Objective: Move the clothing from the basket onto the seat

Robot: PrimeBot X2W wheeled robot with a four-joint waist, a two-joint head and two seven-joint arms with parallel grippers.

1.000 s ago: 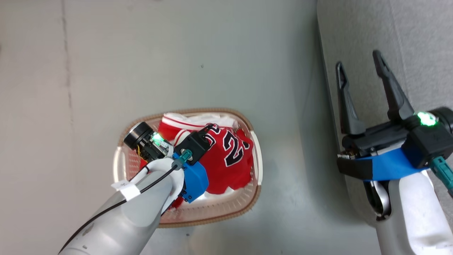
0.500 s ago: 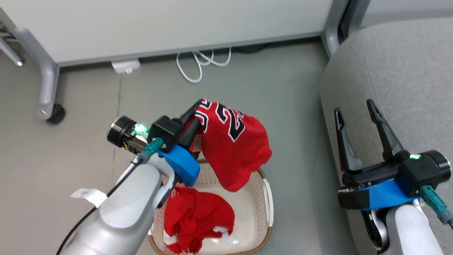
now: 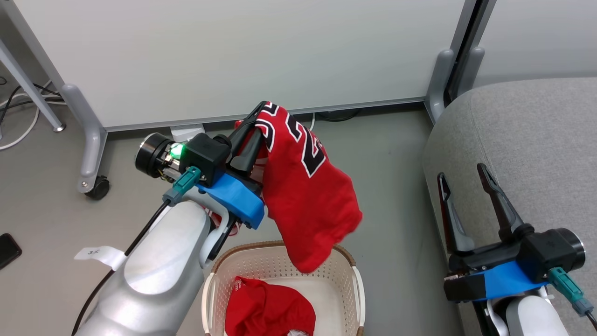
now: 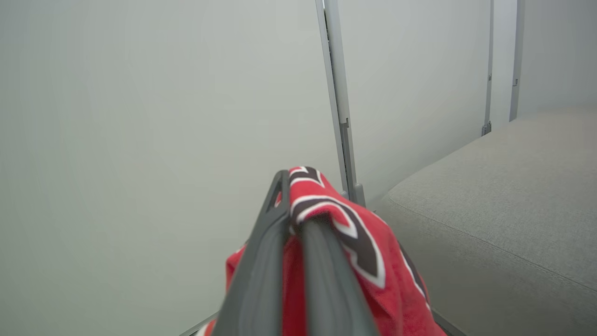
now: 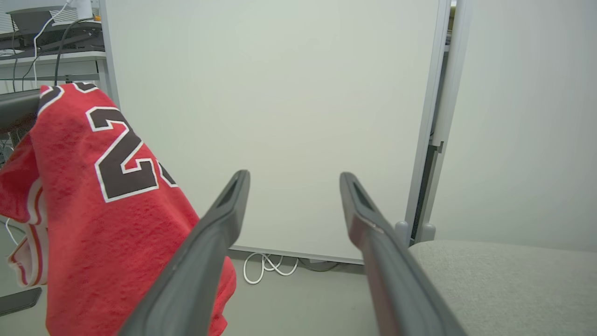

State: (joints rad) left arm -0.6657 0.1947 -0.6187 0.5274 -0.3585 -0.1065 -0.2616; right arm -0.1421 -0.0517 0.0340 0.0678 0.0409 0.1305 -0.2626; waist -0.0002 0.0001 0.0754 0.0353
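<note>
Red jersey (image 3: 308, 186) hangs higher above the basket (image 3: 247, 268) than half a second ago, its hem over the far rim. The left hand (image 3: 259, 111) is clamped on its numbered top. Shorts (image 3: 270, 310) lie in the basket. The right hand (image 3: 461, 172), fingers apart, hovers at the sofa (image 3: 527, 135) edge.

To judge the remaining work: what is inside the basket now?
Inside the basket lies one crumpled red garment. The jersey, gripped by the left tool, hangs above and hides part of the far rim. What lies under the garment, and the basket's near end, cannot be seen.
</note>
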